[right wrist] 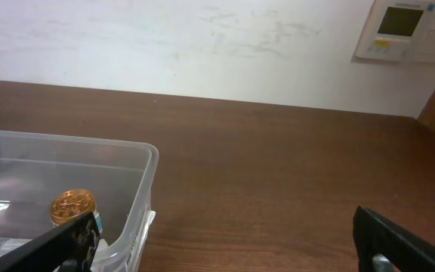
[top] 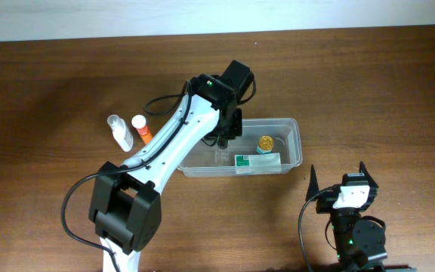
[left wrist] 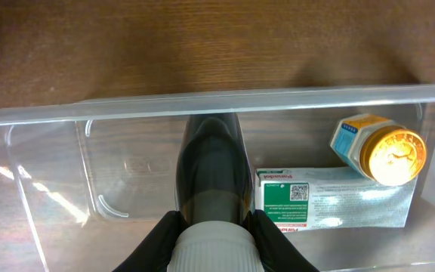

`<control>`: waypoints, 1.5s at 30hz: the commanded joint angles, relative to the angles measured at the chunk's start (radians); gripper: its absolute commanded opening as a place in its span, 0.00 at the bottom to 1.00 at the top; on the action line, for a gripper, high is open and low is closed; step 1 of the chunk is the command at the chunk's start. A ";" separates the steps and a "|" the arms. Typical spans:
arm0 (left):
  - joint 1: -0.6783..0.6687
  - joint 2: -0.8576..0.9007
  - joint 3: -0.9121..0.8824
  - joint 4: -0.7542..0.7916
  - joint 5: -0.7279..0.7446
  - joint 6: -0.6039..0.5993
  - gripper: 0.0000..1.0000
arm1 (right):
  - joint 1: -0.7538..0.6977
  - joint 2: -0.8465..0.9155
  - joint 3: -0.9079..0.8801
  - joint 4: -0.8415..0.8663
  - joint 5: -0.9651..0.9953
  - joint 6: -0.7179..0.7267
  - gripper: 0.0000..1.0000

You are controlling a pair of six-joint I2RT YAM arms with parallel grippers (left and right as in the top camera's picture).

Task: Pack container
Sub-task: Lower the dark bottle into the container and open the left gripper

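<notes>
Left wrist view shows the left gripper [left wrist: 211,234] clamped on a dark, white-capped bottle [left wrist: 211,170] low inside the container [left wrist: 202,106], which sits right of centre on the table [top: 51,91]; placement is judged in hand, next requiring release and a clean lift out. Inside are a gold-lidded jar [left wrist: 387,151] at the right end and a green-and-white box [left wrist: 331,198] along the near wall; the right gripper [top: 338,177] stands wide open, empty.
</notes>
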 commanded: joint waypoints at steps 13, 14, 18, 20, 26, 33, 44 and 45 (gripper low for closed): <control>0.000 0.008 -0.034 -0.001 -0.026 -0.038 0.14 | -0.006 -0.010 -0.008 -0.001 0.009 0.002 0.98; 0.000 0.012 -0.034 -0.001 -0.026 -0.038 0.14 | -0.006 -0.010 -0.008 -0.001 0.009 0.002 0.98; -0.006 0.031 -0.042 0.000 -0.026 -0.037 0.14 | -0.006 -0.010 -0.008 -0.001 0.009 0.002 0.98; -0.013 0.048 -0.045 0.004 -0.026 -0.037 0.14 | -0.006 -0.010 -0.008 -0.001 0.009 0.002 0.98; -0.017 0.089 -0.045 0.011 -0.026 -0.002 0.14 | -0.006 -0.010 -0.008 -0.001 0.009 0.002 0.98; -0.016 0.091 -0.045 0.010 -0.026 0.002 0.31 | -0.006 -0.010 -0.008 -0.001 0.009 0.002 0.98; -0.016 0.090 -0.040 0.010 -0.026 0.035 0.56 | -0.006 -0.010 -0.008 -0.001 0.009 0.002 0.98; -0.016 0.090 -0.036 0.009 -0.026 0.035 0.58 | -0.006 -0.010 -0.008 -0.001 0.009 0.002 0.98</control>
